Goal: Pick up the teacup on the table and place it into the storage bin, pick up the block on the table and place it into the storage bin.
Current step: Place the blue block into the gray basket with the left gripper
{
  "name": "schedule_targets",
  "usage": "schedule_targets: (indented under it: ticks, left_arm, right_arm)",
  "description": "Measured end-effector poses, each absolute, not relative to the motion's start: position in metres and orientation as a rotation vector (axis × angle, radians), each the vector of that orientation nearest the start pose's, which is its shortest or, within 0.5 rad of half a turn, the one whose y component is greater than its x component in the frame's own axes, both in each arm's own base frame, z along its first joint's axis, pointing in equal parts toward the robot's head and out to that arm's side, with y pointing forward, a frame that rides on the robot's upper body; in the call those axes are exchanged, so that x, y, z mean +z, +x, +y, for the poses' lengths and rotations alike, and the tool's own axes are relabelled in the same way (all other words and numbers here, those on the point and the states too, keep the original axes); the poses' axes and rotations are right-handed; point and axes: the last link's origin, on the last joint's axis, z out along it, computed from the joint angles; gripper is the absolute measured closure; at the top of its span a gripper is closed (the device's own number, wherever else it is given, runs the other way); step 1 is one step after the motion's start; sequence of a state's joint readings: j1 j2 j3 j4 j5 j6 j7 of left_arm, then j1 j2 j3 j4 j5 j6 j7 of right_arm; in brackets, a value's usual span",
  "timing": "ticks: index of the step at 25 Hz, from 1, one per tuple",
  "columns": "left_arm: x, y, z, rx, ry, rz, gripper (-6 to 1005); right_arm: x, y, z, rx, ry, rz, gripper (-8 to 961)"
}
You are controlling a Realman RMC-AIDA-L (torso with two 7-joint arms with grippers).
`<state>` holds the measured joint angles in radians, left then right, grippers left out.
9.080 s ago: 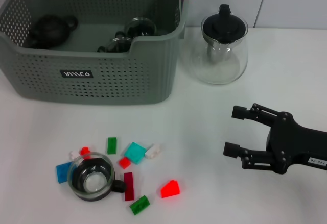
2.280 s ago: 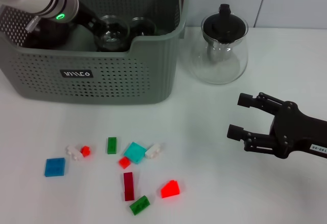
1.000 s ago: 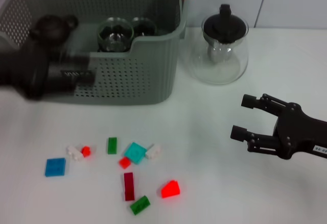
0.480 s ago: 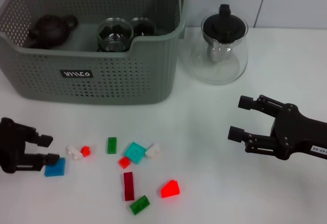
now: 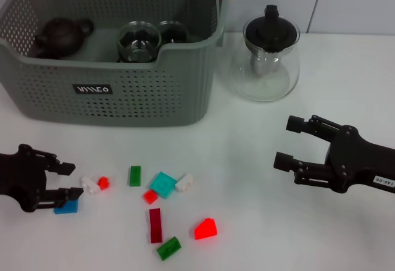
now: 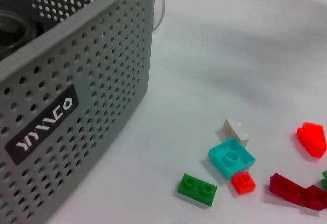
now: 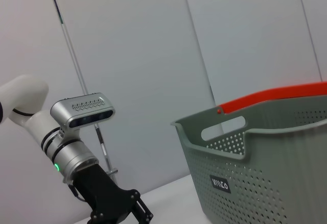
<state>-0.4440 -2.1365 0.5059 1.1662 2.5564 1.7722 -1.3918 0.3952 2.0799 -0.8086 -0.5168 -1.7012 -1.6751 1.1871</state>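
The left gripper [image 5: 69,179] is being held low over the tabletop [image 5: 247,178] at its left edge, jaws part open and empty. The blue block [image 5: 66,207] is lying directly under the lower jaw, partly covered by it, so it is being approached from the left, not yet bracketed. Beyond the jaw tips a white block [image 5: 90,184] and a small red block [image 5: 103,183] are sitting just to the right, nearly in the gap between the jaws. More blocks are scattered further right: a green block [image 5: 135,175], a teal block [image 5: 163,184] and a dark red bar [image 5: 155,225] whose long axis is running toward and away from the robot.

A glass teacup [image 5: 139,41] is seen already standing in the bin [image 5: 123,92], beside a dark teapot [image 5: 58,33].

The right gripper [image 5: 285,142] is being held idle well off to the right, jaws wide, empty. The left arm is judged much the nearer for the pick.
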Motion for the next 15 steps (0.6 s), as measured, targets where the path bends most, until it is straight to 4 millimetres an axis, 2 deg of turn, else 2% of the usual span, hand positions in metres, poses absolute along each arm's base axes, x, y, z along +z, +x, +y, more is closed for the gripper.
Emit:
schedule_targets:
  ticks: [7, 15]
  left_arm:
    - [0.062, -0.320, 0.280, 0.001, -2.771, -0.584, 508]
    - [0.067, -0.330, 0.274, -0.258, -2.664, -0.695, 481]
  right_arm:
    - [-0.013, 0.269, 0.281, 1.063, -2.645, 0.578, 9]
    - [-0.015, 0.269, 0.281, 1.063, -2.642, 0.577, 9]
